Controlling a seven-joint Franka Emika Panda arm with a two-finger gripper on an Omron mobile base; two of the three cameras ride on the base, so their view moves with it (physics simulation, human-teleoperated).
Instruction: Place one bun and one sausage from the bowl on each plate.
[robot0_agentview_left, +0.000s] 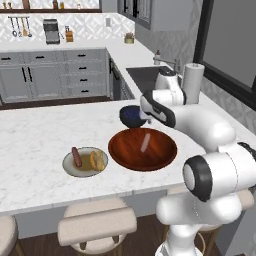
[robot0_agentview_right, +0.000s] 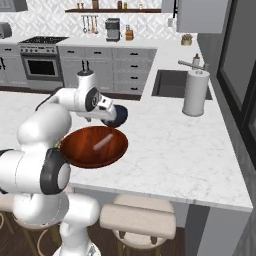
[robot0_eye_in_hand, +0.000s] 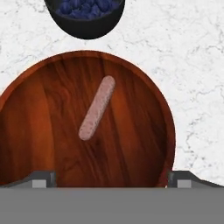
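Bowl (robot0_eye_in_hand: 35, 131) is glossy reddish-brown wood grain, one pale pink sausage (robot0_eye_in_hand: 97, 107) lying diagonally inside, dark dish (robot0_eye_in_hand: 85, 17) at 12 o'clock. Hand (robot0_eye_in_hand: 111, 179) spread wide, holding nothing. No readable writing.

1 large glossy reddish-brown wooden bowl (robot0_agentview_left: 142, 149) on the white marbled surface (robot0_agentview_left: 35, 145). 2 pinkish-brown sausages: 1 lying in the bowl (robot0_eye_in_hand: 96, 107), 1 on the beige-rimmed round plate (robot0_agentview_left: 76, 156). 1 golden bun (robot0_agentview_left: 97, 160), on that same plate (robot0_agentview_left: 69, 167); 1 such plate counted. 1 small dark round bowl with a blue inside (robot0_agentview_left: 131, 115) just beyond the big bowl. 1 white upright paper-towel roll (robot0_agentview_right: 195, 93) by the sink. 3 pale padded stools (robot0_agentview_left: 97, 225) seen in front of the surface.
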